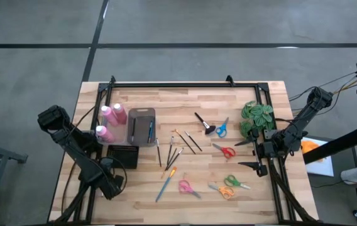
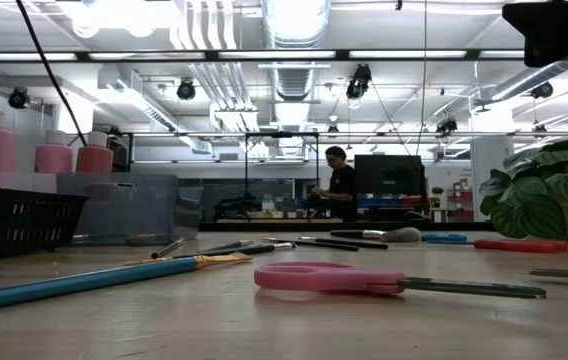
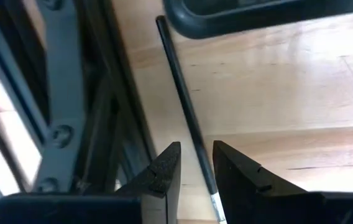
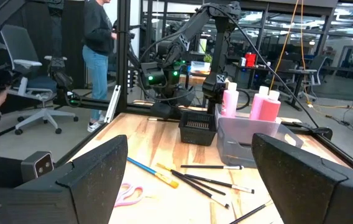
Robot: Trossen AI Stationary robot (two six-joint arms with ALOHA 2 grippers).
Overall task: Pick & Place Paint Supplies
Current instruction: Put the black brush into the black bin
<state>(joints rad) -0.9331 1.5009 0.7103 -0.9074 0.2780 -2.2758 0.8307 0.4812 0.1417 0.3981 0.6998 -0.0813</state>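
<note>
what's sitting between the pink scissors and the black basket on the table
In the high view, the blue-handled brush lies between the pink scissors and the black basket.
</note>
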